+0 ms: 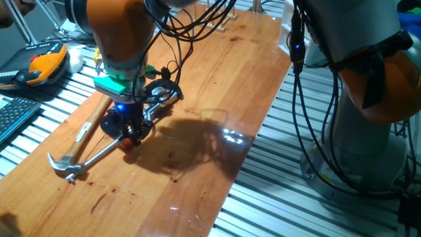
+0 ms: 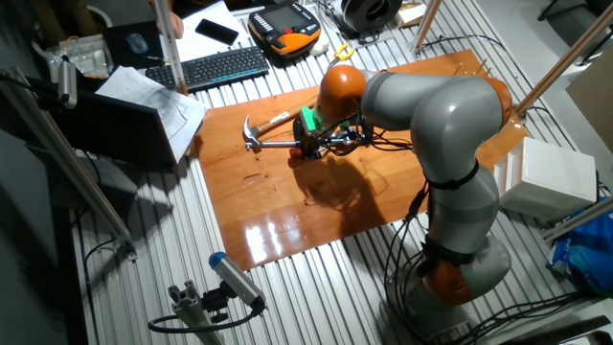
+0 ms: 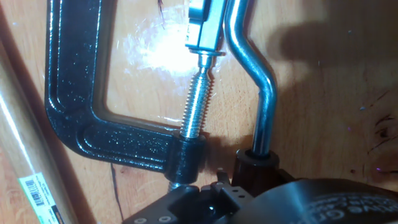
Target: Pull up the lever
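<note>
the pincer [image 1: 131, 135] sits low on the bench [image 1: 217, 99] over the black clamp [image 3: 81, 124], by the hammer [image 1: 72, 161]. the lever [image 3: 261, 93] lies beside the screw [image 3: 198, 99], its reddish tip at the fingers. grasp looks underway; next, lift upward. fingers are hidden, so i cannot tell whether they are clenched.

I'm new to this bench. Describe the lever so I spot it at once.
On the wooden table, find the black C-shaped clamp under the claw. Beside its threaded screw runs the lever: smooth, bent, silver, ending in a reddish-brown tip.
</note>
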Motion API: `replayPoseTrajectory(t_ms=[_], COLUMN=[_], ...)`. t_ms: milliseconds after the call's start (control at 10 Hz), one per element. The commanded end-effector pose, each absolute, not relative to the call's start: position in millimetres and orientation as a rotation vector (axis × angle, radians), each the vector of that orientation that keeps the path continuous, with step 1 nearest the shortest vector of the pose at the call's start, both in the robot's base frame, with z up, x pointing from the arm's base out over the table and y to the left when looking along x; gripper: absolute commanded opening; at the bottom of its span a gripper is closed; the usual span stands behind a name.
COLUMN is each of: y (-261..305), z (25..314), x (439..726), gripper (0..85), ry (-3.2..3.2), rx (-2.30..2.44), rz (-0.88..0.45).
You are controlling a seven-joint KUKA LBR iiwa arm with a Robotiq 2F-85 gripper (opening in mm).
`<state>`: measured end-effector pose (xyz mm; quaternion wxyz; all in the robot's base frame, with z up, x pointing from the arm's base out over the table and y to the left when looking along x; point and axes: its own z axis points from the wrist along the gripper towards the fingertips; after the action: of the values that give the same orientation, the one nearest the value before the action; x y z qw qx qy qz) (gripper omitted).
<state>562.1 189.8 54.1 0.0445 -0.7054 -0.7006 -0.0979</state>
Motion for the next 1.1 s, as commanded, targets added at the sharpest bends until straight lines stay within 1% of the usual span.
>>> replayPoseTrajectory(t_ms=[0, 500, 1000], y=[189.7, 181.3, 175.0], z=[54.8, 69.5, 78.0], x=[561.4, 561.3, 557.8], gripper=[0.0, 0.0, 0.0], ry=[-2.142, -2.153, -2.175], rx=[-2.15, -2.119, -2.092], rz=[-0.299, -0.298, -0.303])
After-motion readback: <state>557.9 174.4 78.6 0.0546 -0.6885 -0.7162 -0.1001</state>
